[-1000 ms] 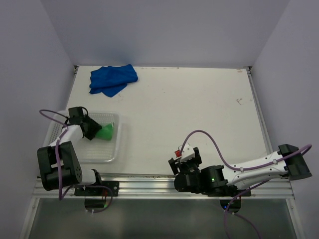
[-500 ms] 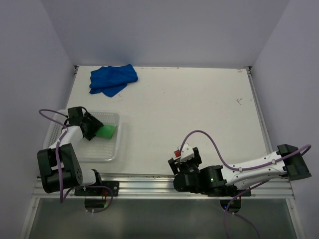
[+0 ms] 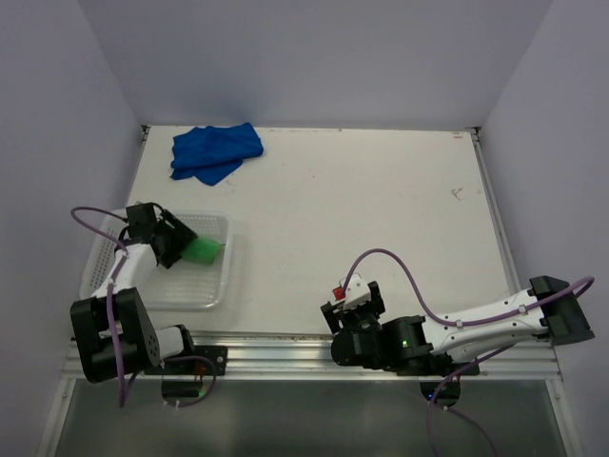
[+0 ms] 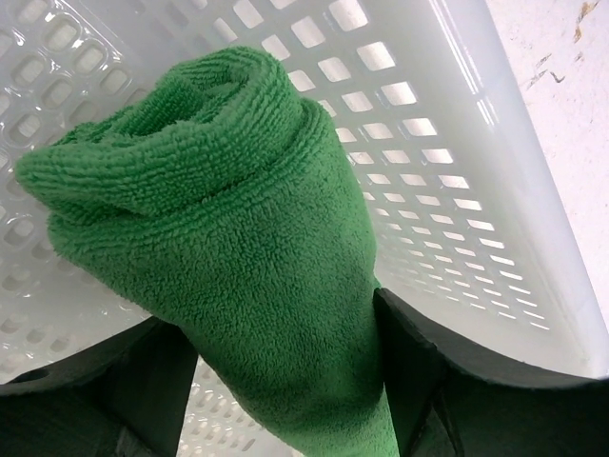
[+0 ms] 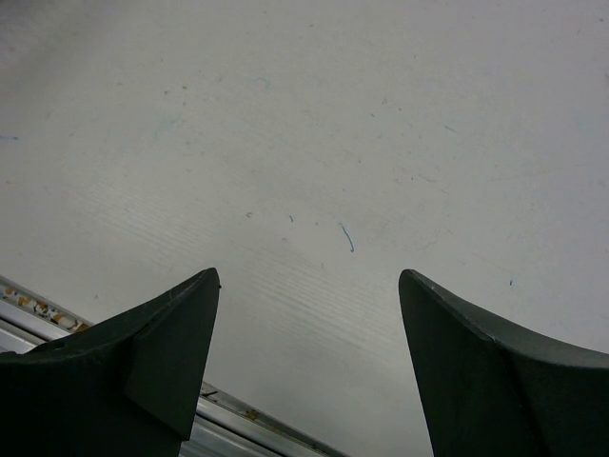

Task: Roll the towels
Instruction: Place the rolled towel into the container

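Observation:
The green towel [image 3: 203,250], rolled into a thick roll [image 4: 219,219], lies in the white perforated basket [image 3: 225,278]. My left gripper [image 3: 179,244] reaches into the basket from the left, jaws open around the near end of the roll [image 4: 281,314]. The right finger [image 4: 419,362] touches the cloth, and a little basket floor shows between the left finger [image 4: 143,381] and the cloth. The blue towel [image 3: 215,150] lies crumpled and unrolled at the table's far left corner. My right gripper [image 3: 354,297] is open and empty, low over bare table [image 5: 309,276] near the front rail.
The basket wall [image 4: 428,124] rises close beyond the green roll. A metal rail [image 3: 304,341] runs along the table's near edge, just below the right gripper. Grey walls close in the table on three sides.
The left jaws have spread apart around the green towel, and the left gripper has risen slightly. The right arm has not moved.

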